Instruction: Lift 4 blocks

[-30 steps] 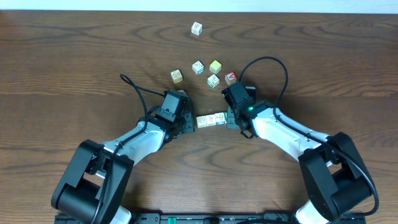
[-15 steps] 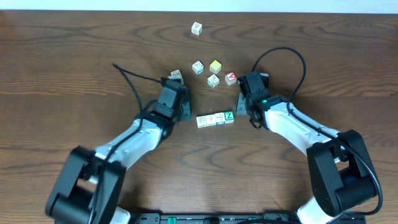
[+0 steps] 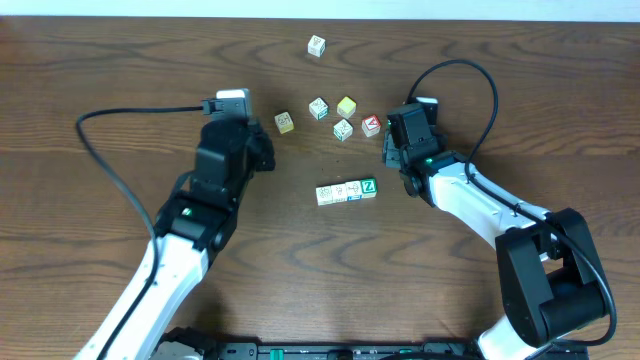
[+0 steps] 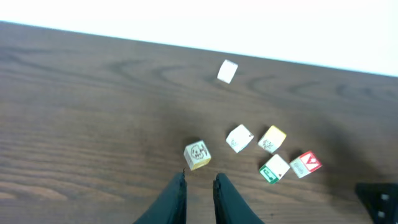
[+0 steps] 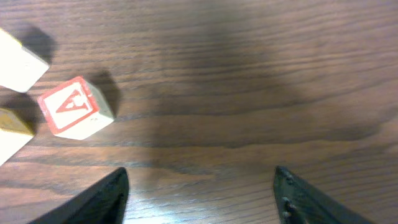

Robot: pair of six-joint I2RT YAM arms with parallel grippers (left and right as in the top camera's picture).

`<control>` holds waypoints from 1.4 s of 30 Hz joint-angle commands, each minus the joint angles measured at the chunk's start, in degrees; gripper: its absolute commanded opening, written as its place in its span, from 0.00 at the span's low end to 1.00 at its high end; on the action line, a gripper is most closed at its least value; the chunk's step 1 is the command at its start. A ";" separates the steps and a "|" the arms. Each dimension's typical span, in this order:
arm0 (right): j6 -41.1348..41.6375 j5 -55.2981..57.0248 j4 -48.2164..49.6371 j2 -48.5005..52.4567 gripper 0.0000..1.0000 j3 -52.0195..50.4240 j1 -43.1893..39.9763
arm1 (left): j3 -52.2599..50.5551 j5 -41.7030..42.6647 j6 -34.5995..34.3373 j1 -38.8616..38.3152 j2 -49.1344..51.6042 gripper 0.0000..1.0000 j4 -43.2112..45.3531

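4 blocks [image 3: 347, 191] near R hand [image 3: 390, 152], apart

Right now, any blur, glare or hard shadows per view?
Overhead: sharp except the motion-blurred left arm, even light, the block row readable. Left wrist: soft focus, loose blocks fuzzy, white strip at top blown out. Right wrist: red A block crisp, dark shadow beside it.

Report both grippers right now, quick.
Left gripper: barely open, jaws only a narrow gap apart, holding nothing.
Right gripper: wide open, holding nothing.
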 commanded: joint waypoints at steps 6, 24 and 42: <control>-0.42 8.70 2.27 -1.42 0.90 0.85 -0.46 | 1.46 -0.83 1.60 0.28 -7.78 0.32 -3.13; -0.42 11.41 9.49 -1.42 0.99 0.83 -0.46 | 1.46 -0.83 1.60 0.28 -13.42 0.72 -5.38; -0.39 11.10 12.94 -1.40 0.99 0.83 -0.44 | 1.46 -0.81 1.57 0.28 -14.49 0.74 -5.38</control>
